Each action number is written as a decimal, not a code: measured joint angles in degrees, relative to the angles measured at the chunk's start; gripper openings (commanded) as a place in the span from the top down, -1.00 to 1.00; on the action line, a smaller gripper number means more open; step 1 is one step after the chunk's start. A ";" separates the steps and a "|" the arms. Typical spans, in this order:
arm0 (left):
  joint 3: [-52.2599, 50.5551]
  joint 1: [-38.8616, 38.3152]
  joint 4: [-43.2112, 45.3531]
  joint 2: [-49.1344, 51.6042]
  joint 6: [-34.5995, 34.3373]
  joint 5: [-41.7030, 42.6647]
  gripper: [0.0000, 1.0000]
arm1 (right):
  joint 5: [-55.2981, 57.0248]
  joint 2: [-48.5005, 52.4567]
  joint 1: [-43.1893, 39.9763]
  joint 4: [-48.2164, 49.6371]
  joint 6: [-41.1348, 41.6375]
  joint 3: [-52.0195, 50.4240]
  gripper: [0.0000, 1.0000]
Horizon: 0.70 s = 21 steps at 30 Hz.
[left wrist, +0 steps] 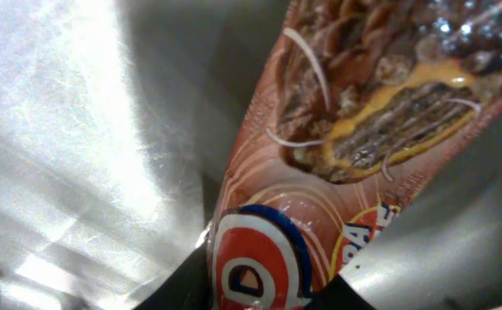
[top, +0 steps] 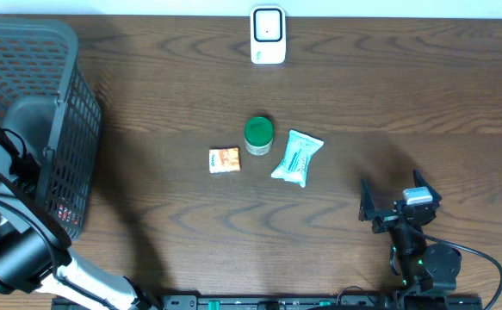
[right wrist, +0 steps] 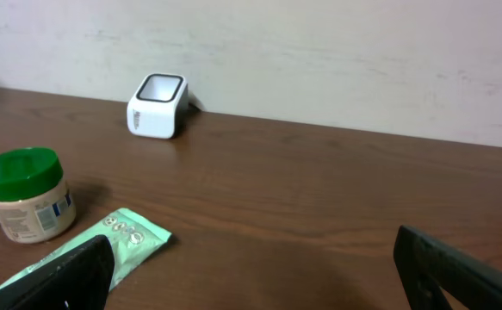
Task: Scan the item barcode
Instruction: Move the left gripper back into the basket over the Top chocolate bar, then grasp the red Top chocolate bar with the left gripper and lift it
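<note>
Left arm [top: 14, 250] reaches into the basket [top: 71, 129] at the table's [top: 380, 95] left edge. In the overhead view we can't make out its gripper inside the mesh.

Left wrist view: a red-brown snack packet [left wrist: 319, 172] fills the frame against the basket's shiny grey floor. The left gripper [left wrist: 259, 297] has narrowed onto the packet's lower end. Its dark fingers [left wrist: 177, 288] press in from both sides, with the wrapper sandwiched between them. We read that as a grip on the packet. We can't tell whether the packet is lifted off the floor.

Scanner [top: 268, 35] stands at the far centre of the table, white, well apart from the basket.

Mid-table there are three loose things. A green-lidded jar [top: 258, 135] stands upright. A mint pouch [top: 297, 158] lies just right of the jar. A small orange sachet [top: 224, 160] lies to the jar's lower left, near it but not touching.

Right gripper [top: 397, 207] is raised at the near right, apart from everything. Its fingers [right wrist: 457, 271] are spread wide with nothing between them, facing the jar, pouch and scanner.
</note>
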 measured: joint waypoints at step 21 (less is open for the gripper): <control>40.50 0.02 -22.49 -11.41 -6.69 -2.97 -0.68 | 0.00 0.00 0.00 0.00 0.00 0.00 -0.99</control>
